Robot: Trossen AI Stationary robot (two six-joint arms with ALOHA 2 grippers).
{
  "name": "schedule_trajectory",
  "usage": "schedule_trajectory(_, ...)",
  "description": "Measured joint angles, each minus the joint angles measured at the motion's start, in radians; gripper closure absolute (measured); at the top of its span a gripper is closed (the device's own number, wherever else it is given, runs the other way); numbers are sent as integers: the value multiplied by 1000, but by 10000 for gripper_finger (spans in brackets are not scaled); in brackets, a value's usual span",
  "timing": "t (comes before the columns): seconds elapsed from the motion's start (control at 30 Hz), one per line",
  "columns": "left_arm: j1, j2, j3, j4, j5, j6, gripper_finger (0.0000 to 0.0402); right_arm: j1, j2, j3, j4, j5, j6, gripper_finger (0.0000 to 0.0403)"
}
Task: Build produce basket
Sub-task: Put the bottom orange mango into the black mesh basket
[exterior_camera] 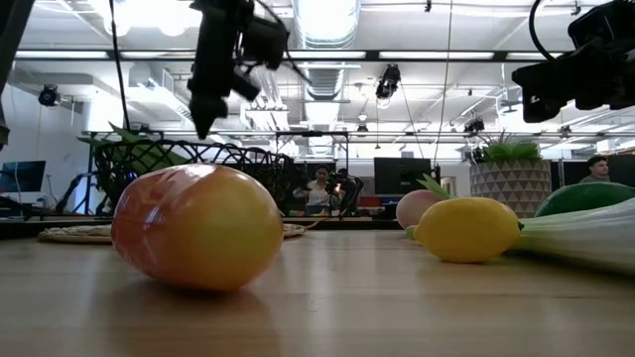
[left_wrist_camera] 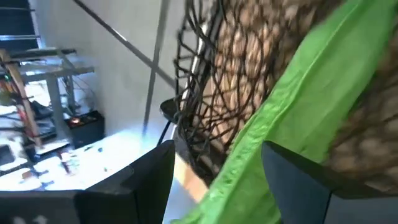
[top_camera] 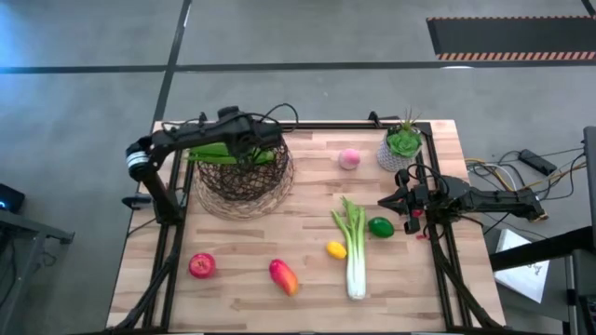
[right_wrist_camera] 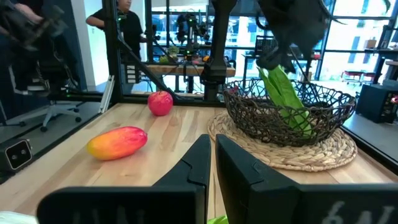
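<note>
Over the basket [top_camera: 244, 175], left gripper [top_camera: 250, 149] with fingers parted above the green pod [top_camera: 223, 154], which could tip off the rim; right gripper [top_camera: 396, 198] closed, empty.

Mango [exterior_camera: 196, 226] lies nearest on tabletop [exterior_camera: 327, 307]. Lemon [exterior_camera: 466, 229] right, touching celery [exterior_camera: 585, 238]. Wire basket [exterior_camera: 189, 171] behind, dark hand [exterior_camera: 210, 109] above it.
</note>
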Motion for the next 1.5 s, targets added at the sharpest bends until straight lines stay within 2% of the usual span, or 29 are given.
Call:
schedule_trajectory(0.13,-115,-38,27,22,0,-131,178,0,0,0,0,0,0,385)
schedule_trajectory(0.27,-271,-74,11,108,3,-200,178,0,0,0,0,0,1,385)
schedule_trajectory(0.6,-688,-40,-9,362,34,-208,178,0,0,0,0,0,0,385)
schedule_trajectory(0.73,-800,11,-10,468,132,-213,178,0,0,0,0,0,0,385)
schedule_trajectory(0.83,-841,58,-10,543,246,-205,178,0,0,0,0,0,0,385)
schedule_trajectory(0.97,-877,128,-7,569,343,-219,178,0,0,0,0,0,-1,385)
schedule_trajectory(1.13,-881,211,11,583,519,-228,178,0,0,0,0,0,1,385)
schedule_trajectory(1.23,-877,255,30,584,594,-166,178,0,0,0,0,0,-1,385)
schedule_trajectory(1.33,-875,287,44,587,633,-101,178,0,0,0,0,0,-1,385)
schedule_trajectory(1.5,-869,318,50,597,633,-18,178,0,0,0,0,0,-2,385)
